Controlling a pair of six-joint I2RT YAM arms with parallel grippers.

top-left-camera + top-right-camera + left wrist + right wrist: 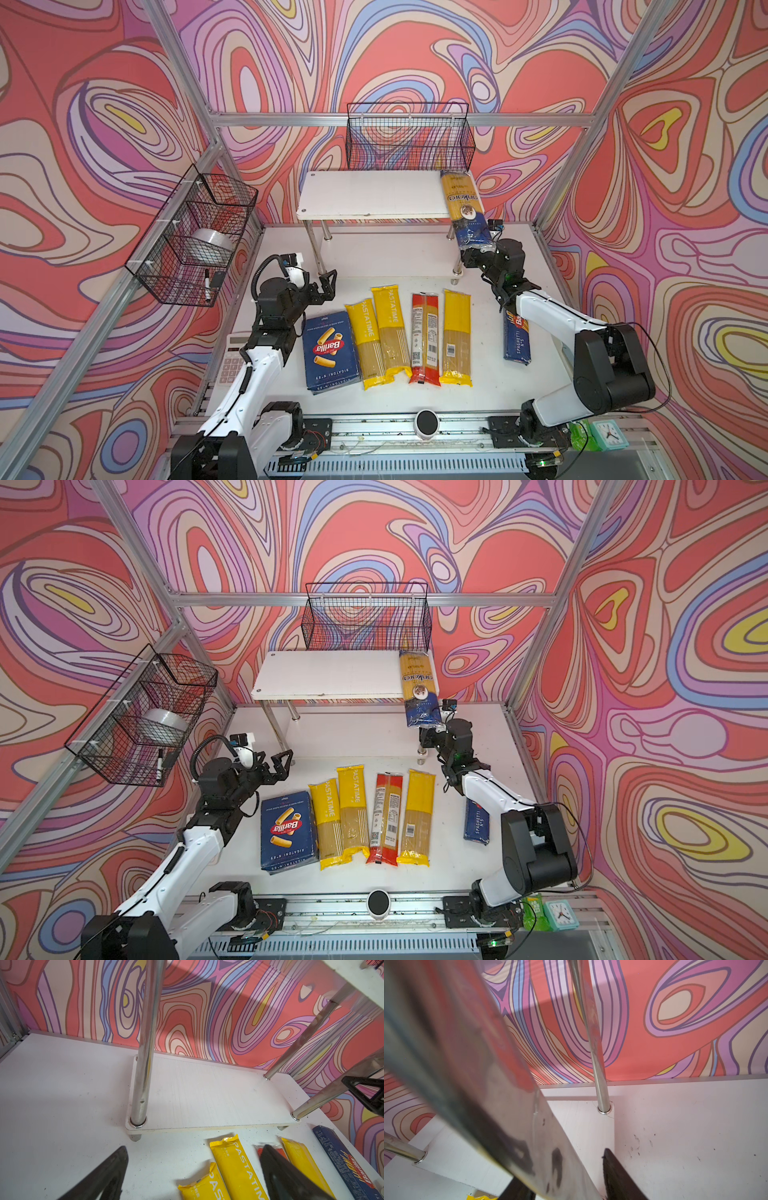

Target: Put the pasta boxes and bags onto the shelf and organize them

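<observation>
Swirling red, pink and lilac panels wall in a white tabletop (478, 399), with the two-tier shelf (365, 195) standing at the back. The gold-and-navy spaghetti bag (461, 199) lies along the right end of the shelf's top board. Its navy end overhangs the front edge and meets the right claw (478, 250). In the right wrist view a blurred shiny shape runs down between the fingers. I cannot tell whether that is the bag or a chrome leg, nor whether the jaws press on anything. The left claw (328, 279) hovers high near the shelf's front left leg, jaws apart and empty.

Everything else lies flat on the tabletop in front of the shelf. From the left come the rigatoni carton (330, 353), the three yellow spaghetti bags (365, 340) and the red bag (424, 336), which lies between the second and third yellow ones. The spaghetti carton (517, 336) sits off to the right, partly under the right arm. The lower board (207, 1095) is bare.

The bags are probably light, with slick film that could slide in a loose pinch. The strands make them stiff lengthwise but brittle, so a hold at one end may lever and snap them. A grip across the narrow width near the middle looks safer. The cartons should be rigid. The narrow one suits a grasp across its width, while the rigatoni carton looks wide and may need taking by its thinner sides.
</observation>
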